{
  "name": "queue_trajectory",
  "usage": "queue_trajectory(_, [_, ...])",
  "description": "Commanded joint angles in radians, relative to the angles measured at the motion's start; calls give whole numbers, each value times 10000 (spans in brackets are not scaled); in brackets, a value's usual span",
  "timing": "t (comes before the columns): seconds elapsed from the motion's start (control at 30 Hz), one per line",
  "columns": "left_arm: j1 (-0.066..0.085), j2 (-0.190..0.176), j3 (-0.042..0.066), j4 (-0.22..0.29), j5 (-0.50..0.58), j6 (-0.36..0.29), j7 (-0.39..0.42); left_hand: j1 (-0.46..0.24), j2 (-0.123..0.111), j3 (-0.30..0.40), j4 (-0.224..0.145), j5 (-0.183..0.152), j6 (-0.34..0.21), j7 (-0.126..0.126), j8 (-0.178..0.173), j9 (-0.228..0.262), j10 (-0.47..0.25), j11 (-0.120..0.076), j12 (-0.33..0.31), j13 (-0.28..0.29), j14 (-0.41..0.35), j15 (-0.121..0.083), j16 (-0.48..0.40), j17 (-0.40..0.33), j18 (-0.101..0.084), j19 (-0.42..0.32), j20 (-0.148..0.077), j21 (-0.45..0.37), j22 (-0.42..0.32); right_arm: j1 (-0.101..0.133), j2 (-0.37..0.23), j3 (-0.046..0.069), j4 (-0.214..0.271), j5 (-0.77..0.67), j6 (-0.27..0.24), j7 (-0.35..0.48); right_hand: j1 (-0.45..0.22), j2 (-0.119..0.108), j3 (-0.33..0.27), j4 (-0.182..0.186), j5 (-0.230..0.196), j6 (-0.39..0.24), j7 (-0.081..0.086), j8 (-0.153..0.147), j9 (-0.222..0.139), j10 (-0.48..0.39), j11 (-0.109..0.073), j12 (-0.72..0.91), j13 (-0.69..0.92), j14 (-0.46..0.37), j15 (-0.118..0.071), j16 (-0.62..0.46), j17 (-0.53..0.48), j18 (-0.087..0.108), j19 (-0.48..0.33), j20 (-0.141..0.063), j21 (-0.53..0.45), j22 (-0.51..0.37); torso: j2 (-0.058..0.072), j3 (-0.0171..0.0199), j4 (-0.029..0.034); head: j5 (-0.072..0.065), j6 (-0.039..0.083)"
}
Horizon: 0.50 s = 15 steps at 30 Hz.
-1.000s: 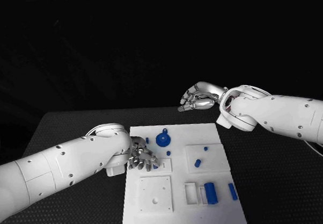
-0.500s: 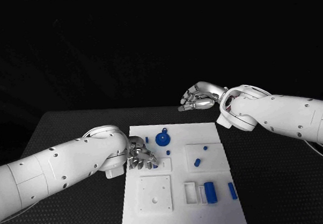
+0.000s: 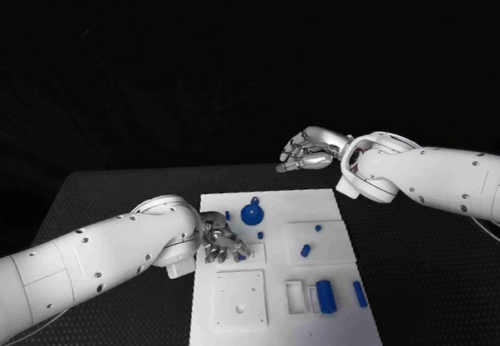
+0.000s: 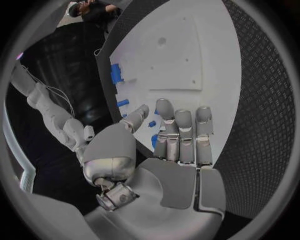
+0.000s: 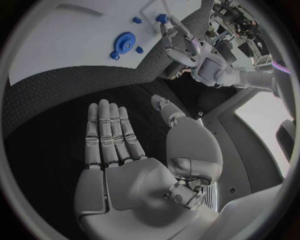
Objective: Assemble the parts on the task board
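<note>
The white task board [image 3: 284, 324] lies in the middle of the black table. On it are a blue round disc [image 3: 252, 215], a small blue peg [image 3: 261, 235], two short blue pieces [image 3: 307, 251] on a raised plate, and a blue block [image 3: 325, 296] beside a blue bar [image 3: 360, 295]. My left hand [image 3: 221, 241] hovers over the board's left side, fingers pointing toward a small square plate [image 3: 254, 256]. In the left wrist view its fingers [image 4: 181, 132] are bent, with small blue pieces [image 4: 152, 123] beyond them and nothing gripped. My right hand [image 3: 308, 150] hangs above the table behind the board, its palm [image 5: 134, 185] flat and bare.
A square plate with a round hole [image 3: 239, 301] and a white rectangular frame [image 3: 297, 296] occupy the board's near half. Textured black table [image 3: 455, 285] runs on both sides of the board. The right wrist view shows the disc [image 5: 124, 43] and my left hand [image 5: 181, 47].
My left hand has edged slightly toward the board's far end, its fingertips staying above the small square plate. The right hand has stayed in place.
</note>
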Motion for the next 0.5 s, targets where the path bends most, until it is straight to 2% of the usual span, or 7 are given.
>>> queue_trajectory(0.03, [-4,11,3,35,-76,87,-74,13,-70,-80,64,-48,13,33,-63,-40,12,73,71,-6,19,80,-17,-12,-4,19,-1342,-52,138,-7,-7,1,18,-21,107,39,-3,-9,-8,31,50,-52,9,67,-17,30,35,43,-18,-41,45,36,-10,198,6,89,-57,10,-2,9,-1,6,5])
queue_trajectory(0.5, [-32,74,-3,-38,-413,264,-300,-171,-183,-199,414,-49,153,2,-27,-210,14,43,89,-12,20,57,2,-20,31,23,-1339,-83,133,-10,-19,1,30,-19,124,34,-3,-10,-12,35,48,-52,9,69,-21,30,35,48,-29,-43,45,39,-14,200,6,92,-63,16,5,-1,-4,-9,12])
